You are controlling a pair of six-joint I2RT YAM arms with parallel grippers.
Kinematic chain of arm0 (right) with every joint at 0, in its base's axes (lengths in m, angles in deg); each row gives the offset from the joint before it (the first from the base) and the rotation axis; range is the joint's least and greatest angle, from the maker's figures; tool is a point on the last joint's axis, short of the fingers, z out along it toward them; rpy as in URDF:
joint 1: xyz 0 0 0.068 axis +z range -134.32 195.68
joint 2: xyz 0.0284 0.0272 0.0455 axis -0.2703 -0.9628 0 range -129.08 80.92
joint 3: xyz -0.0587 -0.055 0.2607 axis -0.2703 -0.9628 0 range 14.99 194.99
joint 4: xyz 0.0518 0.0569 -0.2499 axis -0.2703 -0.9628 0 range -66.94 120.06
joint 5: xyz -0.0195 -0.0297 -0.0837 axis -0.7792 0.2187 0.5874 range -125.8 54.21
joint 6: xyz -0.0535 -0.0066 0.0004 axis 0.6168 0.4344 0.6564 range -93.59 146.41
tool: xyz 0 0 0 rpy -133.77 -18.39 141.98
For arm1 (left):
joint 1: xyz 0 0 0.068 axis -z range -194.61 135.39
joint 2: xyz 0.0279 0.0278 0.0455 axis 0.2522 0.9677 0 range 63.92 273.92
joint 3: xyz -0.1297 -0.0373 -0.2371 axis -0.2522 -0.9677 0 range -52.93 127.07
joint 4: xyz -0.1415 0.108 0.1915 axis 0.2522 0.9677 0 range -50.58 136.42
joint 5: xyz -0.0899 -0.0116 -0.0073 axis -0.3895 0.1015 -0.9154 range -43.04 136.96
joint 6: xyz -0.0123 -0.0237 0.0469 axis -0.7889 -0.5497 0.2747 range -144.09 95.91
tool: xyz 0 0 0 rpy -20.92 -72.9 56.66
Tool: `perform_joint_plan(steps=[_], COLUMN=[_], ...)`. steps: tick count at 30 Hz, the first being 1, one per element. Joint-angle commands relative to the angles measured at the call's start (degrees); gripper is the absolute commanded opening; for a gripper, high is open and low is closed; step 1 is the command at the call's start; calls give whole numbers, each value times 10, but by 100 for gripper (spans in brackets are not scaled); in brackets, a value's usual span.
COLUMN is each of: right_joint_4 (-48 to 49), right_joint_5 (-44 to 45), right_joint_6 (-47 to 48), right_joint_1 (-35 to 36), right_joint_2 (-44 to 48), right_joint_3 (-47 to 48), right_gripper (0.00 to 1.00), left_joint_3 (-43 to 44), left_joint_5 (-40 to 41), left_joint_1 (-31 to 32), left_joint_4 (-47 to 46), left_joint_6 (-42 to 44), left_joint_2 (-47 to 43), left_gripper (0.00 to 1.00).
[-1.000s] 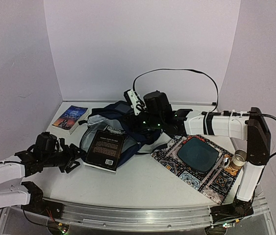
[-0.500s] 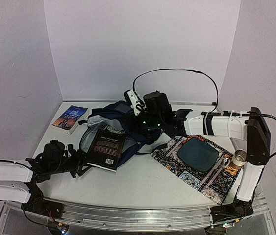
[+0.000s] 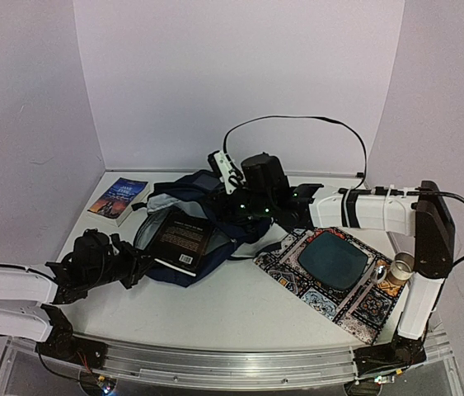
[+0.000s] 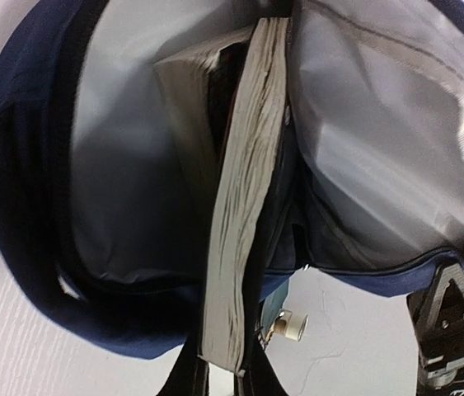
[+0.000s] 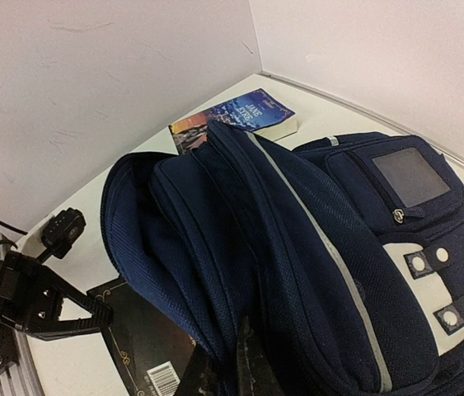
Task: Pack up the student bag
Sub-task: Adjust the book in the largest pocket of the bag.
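Student bag (image 5: 314, 247), the large dark navy fabric backpack with white stripe trim, lies on its side at the middle back of the white table (image 3: 240, 305), its grey-lined mouth gaping toward your left arm. Your left claw (image 3: 137, 266) is clamped on the near edge of a black-covered rectangular book (image 3: 180, 239) that sits partway inside that mouth. Your right claw (image 5: 244, 363) is pinched shut on the bag's upper rim, holding it raised, and a blue paperback (image 3: 119, 200) lies near the back left corner, apart from the bag
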Motion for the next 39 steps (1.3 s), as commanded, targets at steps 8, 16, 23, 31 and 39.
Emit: perform_joint_plan(steps=[8,16,23,31,39], right_joint_4=[98,87,85,73,61], right_joint_5=[-121,-168,-167,-190,-204], right_joint_6=[36,68,75,78,82], right_joint_1=[15,17,17,17,17], right_joint_2=[47,58,51,45,45], right_joint_3=[25,30,37,47,46], right_gripper=[0,0,0,0,0], left_joint_3=[115,173,167,198,263], left_joint_5=[17,-172,-271,-256,-165], left_joint_1=[-31,-89,-94,-128,-152], left_joint_4=[-88,-93,-86,-55,0], left_joint_6=[41,93,133,181,248], left_joint_2=[100,190,178,201,247], left_gripper=[0,0,0,0,11])
